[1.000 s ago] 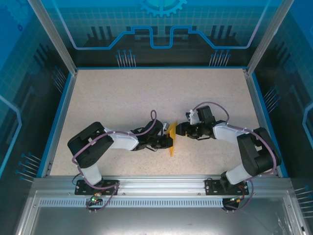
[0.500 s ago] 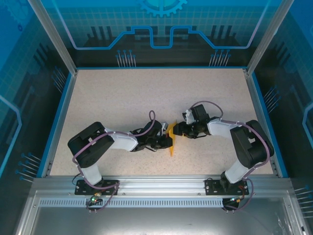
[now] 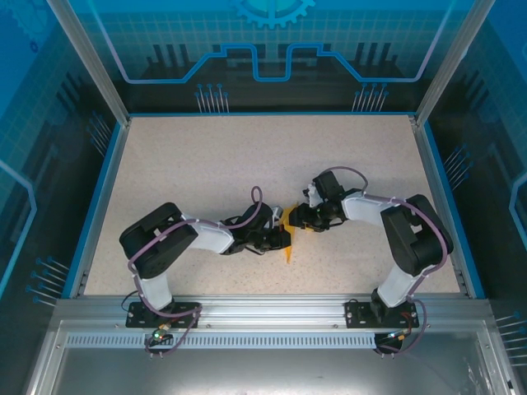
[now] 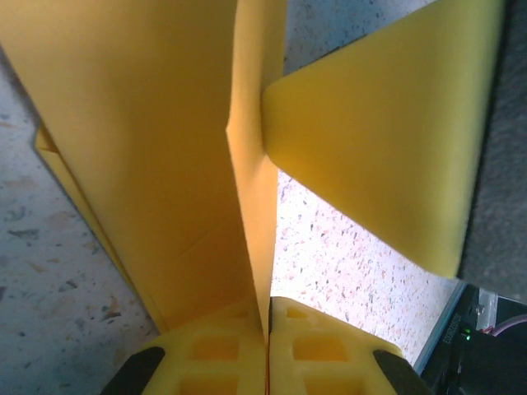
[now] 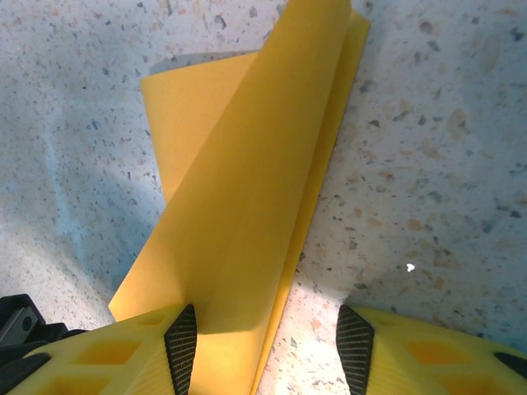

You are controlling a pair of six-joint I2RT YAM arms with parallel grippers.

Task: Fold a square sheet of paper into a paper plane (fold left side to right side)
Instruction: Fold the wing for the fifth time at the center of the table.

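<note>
- The speckled desk (image 3: pixel 206 164) spreads wide, with the work going on near its middle.
- The paper plane (image 3: pixel 289 249) sits there between the two claws. It is orange-yellow and partly folded, with one flap raised over the rest.
- The left claw (image 4: pixel 268 317) is pinched tight on the paper's crease.
- The right claw (image 5: pixel 268 329) gapes apart, the paper's edge lying between its fingers.

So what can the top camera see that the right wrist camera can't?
Top camera: the whole left arm and right arm meeting over the speckled table. Right wrist camera: close up, the folded paper with its overlapping layers, lying between the fingers of the open right end effector. Both: the orange-yellow folded paper itself.
</note>
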